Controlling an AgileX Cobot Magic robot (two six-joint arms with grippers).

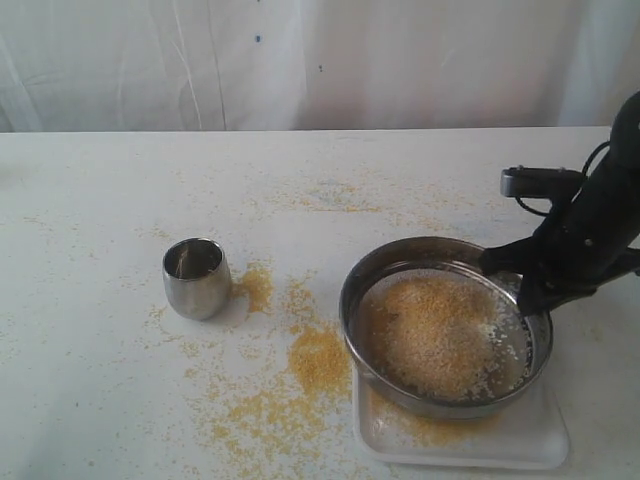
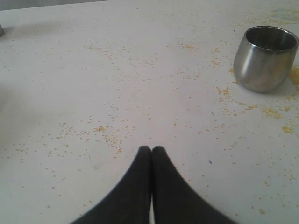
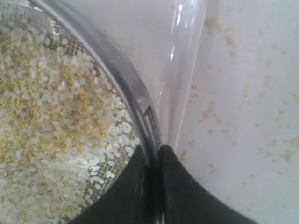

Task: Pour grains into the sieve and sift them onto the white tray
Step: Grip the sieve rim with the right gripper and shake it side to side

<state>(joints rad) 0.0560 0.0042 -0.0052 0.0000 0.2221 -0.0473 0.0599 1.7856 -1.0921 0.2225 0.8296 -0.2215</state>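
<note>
The round steel sieve [image 1: 372, 275] hangs just above the white tray [image 1: 545, 440] at the front right, holding a mound of yellow-beige grains [image 1: 435, 335]. My right gripper [image 1: 522, 292] is shut on the sieve's right rim; in the right wrist view its fingers [image 3: 156, 154] pinch the rim wall [image 3: 119, 70], with pale coarse grains [image 3: 56, 116] on the mesh beside them. Some fine meal [image 1: 430, 430] lies on the tray under the sieve. My left gripper [image 2: 151, 150] is shut on nothing, hovering over the table; it does not show in the exterior view.
A small steel cup [image 1: 196, 277] stands upright at the left centre, also in the left wrist view as the cup [image 2: 264, 58]. Spilled golden meal [image 1: 318, 362] lies in heaps and scatter on the table between cup and tray. A white curtain hangs behind.
</note>
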